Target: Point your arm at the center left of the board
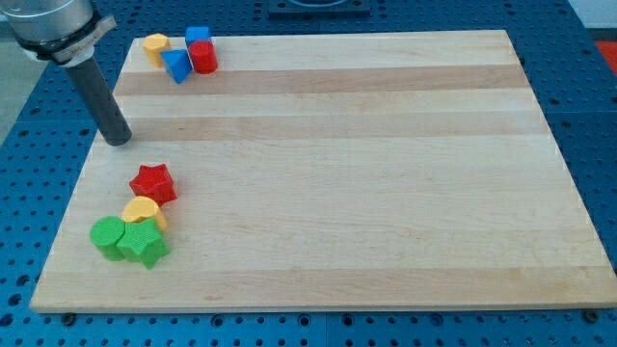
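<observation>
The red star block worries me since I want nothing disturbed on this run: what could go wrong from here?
1. My tip sits at the board's left edge, above the red star. Sliding further toward the view's bottom would likely push it into the yellow block and the green blocks.
2. Drifting toward the view's left could carry my tip off the board.

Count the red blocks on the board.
2. A red cylinder sits in the cluster at the view's top left; a red star lies at the lower left, below my tip.
</observation>
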Tool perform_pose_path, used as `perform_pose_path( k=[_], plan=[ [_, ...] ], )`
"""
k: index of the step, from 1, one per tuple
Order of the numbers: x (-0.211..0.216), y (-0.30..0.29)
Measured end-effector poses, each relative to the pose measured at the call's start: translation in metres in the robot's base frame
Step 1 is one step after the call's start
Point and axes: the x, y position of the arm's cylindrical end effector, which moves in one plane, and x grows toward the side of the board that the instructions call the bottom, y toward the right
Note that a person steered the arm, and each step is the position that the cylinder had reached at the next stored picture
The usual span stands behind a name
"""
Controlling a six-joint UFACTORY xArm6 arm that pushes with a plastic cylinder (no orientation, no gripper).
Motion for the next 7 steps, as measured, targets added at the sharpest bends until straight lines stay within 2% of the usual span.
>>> perform_pose_path(
  k=[6, 7],
  plan=[
    [0.001, -0.021],
    [0.012, -0.021]
  ],
)
